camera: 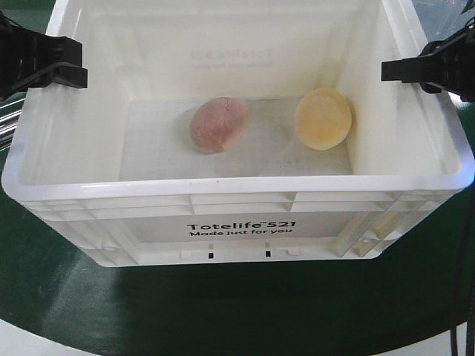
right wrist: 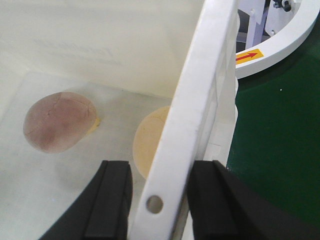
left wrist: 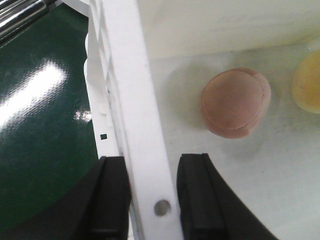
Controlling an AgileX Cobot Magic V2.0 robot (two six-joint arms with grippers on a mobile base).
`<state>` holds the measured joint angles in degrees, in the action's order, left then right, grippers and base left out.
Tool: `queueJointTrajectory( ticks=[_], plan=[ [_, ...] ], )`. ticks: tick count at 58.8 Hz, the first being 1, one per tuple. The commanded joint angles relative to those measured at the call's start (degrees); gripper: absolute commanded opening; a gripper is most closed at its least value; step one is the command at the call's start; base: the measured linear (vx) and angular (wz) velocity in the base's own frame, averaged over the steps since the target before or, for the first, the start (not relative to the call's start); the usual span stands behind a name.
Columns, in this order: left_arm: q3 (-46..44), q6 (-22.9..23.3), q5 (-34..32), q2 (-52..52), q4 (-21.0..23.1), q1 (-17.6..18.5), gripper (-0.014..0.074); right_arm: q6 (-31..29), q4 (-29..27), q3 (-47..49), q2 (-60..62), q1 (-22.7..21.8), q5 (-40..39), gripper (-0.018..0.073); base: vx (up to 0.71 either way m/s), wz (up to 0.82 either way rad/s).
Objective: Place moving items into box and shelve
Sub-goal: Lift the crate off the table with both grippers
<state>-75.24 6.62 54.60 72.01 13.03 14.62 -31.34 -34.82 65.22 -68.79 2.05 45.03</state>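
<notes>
Front view: large white rectangular plastic crate (camera: 237,187) with ribbed rim is held up by both grippers above dark green glossy surface (camera: 237,311). Black print "Totelife 521 Made just for you" on the 6 o'clock wall, facing the camera.

Both moving items lie on the crate floor, apart from each other and clear of the walls. Pinkish-brown egg-shaped soft lump (camera: 219,125), with a crack line across it, lies left of floor centre. Pale yellow-orange egg-shaped lump (camera: 323,119) lies at its 3 o'clock, nearer the right-hand wall.

Left gripper (left wrist: 155,197), black, is at the crate's 9 o'clock rim. Left wrist view: one finger outside the wall, one inside, both set against the white rim strip, so clamped on the crate. A small round hole in the rim shows between the fingers. Pink lump lies at 1 o'clock of this gripper.

Right gripper (right wrist: 157,200), black, is at the 3 o'clock rim and straddles it the same way, closed on the crate wall. Yellow lump is partly hidden behind that rim; pink lump lies at 10 o'clock.

White curved rail with a yellow label and red arrow (right wrist: 248,56) stands beyond the crate at 1 o'clock.
</notes>
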Motion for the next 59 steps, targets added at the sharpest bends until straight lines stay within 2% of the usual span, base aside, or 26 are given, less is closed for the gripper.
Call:
queueJointTrajectory(
  ticks=[1,59],
  plan=[
    [-2.9,-0.5,-8.2,-2.1,4.0,0.3,-0.0006,-2.5,-5.7,2.8,2.3,0.3,-2.7,-0.0006,0.00,0.00],
    [-2.9,-0.5,-8.1,-2.1,4.0,0.3,-0.0006,-2.5,-5.7,2.8,2.3,0.3,-2.6,-0.0006,0.00,0.00]
  ],
)
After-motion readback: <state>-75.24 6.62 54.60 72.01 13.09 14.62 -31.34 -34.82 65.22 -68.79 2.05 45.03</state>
